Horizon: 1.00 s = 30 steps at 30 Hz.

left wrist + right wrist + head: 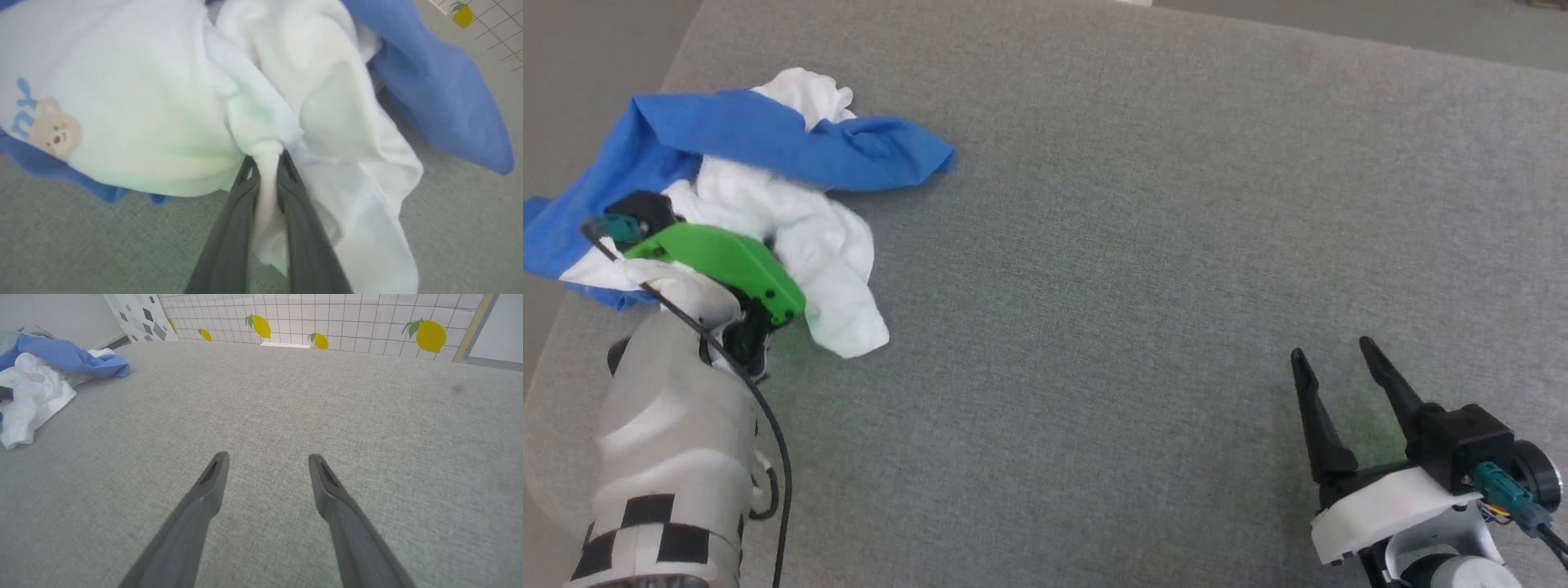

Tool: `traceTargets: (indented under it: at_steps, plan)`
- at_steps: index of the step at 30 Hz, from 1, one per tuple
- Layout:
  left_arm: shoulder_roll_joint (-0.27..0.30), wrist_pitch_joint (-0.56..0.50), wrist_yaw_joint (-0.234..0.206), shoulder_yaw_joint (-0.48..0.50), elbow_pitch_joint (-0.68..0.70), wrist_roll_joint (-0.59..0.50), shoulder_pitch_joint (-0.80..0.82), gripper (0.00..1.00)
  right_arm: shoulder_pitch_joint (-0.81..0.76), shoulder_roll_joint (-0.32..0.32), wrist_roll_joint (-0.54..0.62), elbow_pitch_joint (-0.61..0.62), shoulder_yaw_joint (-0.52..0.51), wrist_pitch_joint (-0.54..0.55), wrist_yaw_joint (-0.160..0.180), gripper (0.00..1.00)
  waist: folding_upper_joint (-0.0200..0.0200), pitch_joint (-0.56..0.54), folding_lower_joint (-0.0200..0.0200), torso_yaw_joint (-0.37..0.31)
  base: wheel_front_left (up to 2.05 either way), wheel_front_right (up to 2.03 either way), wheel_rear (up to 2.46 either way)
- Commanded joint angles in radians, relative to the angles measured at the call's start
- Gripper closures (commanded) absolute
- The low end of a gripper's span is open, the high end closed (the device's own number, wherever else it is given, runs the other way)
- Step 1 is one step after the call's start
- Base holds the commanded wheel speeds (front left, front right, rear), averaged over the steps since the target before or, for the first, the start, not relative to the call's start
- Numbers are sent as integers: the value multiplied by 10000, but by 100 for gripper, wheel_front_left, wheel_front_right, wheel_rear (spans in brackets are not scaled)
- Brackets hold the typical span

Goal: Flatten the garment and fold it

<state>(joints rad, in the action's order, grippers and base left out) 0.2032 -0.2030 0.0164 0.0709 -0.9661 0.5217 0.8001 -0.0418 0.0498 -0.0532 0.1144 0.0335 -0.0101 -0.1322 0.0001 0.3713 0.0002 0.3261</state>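
1 garment [825, 245], white with blue sleeves (a small bear print [51, 130] on its body), lies crumpled at the far left of the grey surface [1135, 245]. Of 2 grippers, the left gripper [265, 159] pinches a fold of its white cloth; the right gripper [1330, 349] stands wide at near right, well apart from it.

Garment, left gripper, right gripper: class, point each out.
garment [827, 238], head view, white body fold.
left gripper [267, 157], left wrist view, between fingertips pinching cloth.
right gripper [268, 456], right wrist view, between open fingertips.
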Motion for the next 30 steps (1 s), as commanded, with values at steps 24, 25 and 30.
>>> traceTargets:
  at_steps: [24, 25, 30]
  plan:
    - [-331, -1354, 1141, -4366, 6470, 2668, 718, 100, -143, 4, -1794, -2451, 439, -1850, 15, 0, -1, -2717, -2, -2473, 0, 0, 0]
    - [-384, -1575, 1140, -4600, 6546, 2711, 283, 100, -156, 4, -1794, -2485, 404, -1878, 15, 0, -1, -2724, -2, -2537, 0, 0, 0]
    - [-534, -2628, 803, -5916, 6363, 2699, -2317, 100, -179, 4, -1792, -2642, 286, -1996, 15, 0, -1, -2759, -2, -2860, 0, 0, 0]
